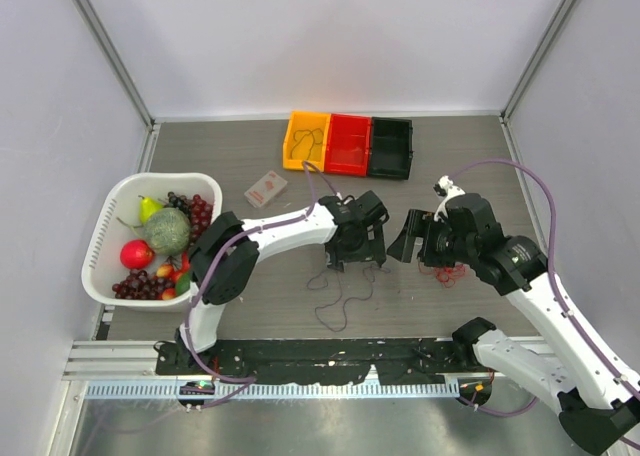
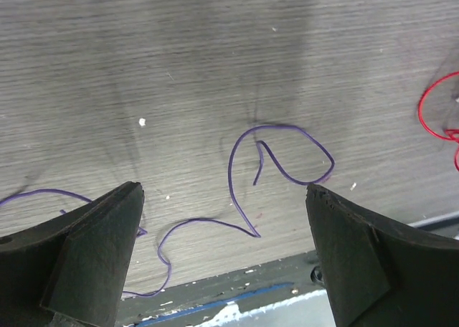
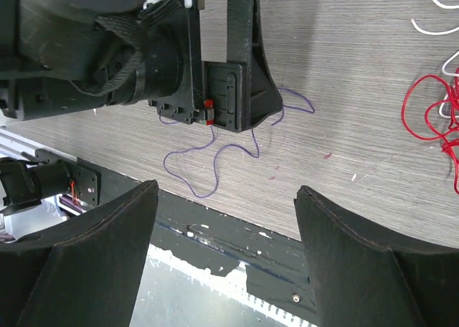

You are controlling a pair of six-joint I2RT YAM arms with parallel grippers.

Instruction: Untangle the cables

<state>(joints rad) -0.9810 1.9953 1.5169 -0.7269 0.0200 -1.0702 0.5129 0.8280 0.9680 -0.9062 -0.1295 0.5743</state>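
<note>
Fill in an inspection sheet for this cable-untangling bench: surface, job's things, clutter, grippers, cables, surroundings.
Surface: grey wood-grain table, a few specks.
Job's things: purple cable in loose loops by the left gripper; red cable bundled beside white cable, near the right gripper.
Clutter: fruit basket at left; yellow bin, red bin, black bin in a far row; small packet near them.
Grippers: both with jaws open, holding nothing.
Cables: purple arm cables hang free.
Surroundings: white walls on three sides.
</note>
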